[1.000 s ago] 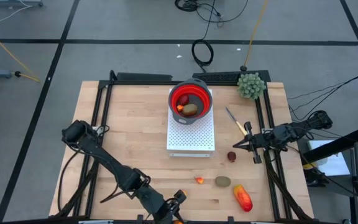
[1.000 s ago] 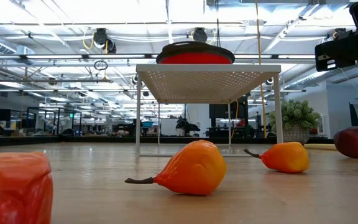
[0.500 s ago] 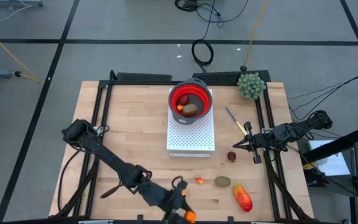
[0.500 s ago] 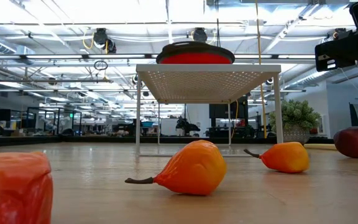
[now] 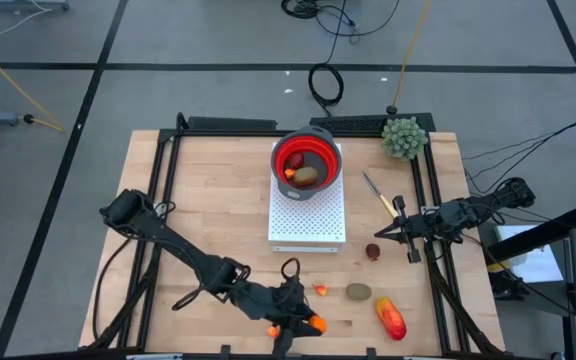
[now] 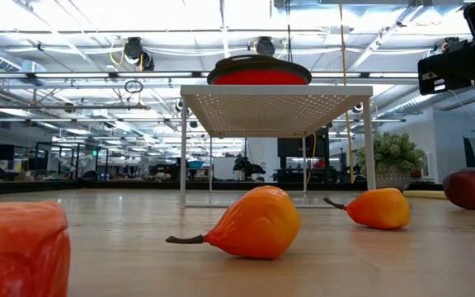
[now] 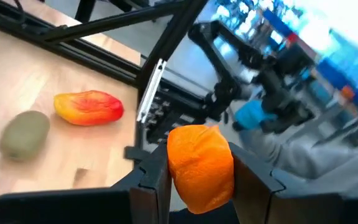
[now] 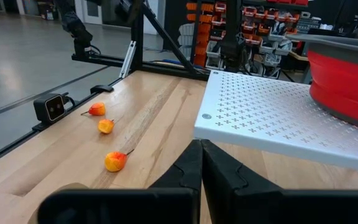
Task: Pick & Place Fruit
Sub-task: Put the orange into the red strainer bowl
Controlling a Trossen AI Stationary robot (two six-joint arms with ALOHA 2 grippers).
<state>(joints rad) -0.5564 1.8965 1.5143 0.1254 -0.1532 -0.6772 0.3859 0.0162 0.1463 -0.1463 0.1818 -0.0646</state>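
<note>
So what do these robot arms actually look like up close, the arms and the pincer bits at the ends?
Both arms are slim, black and jointed, built of thin links with bulkier rounded housings at the joints. Each ends in a dark two-finger gripper: the left gripper has flat, angular black fingers, and the right gripper has matching tapered black ones. Black cables trail off behind the right arm. No markings show.

One camera is hanging overhead, looking straight down on the whole table (image 5: 218, 200), while another is sitting low at the table's edge, peering level across the wood toward the white perforated stand (image 6: 275, 99) and the room behind. Each wrist camera is riding close behind its own fingers; the right one is facing across the table, sharing that stand (image 8: 278, 118) and the red bowl (image 8: 344, 71) with both wide views.
</note>
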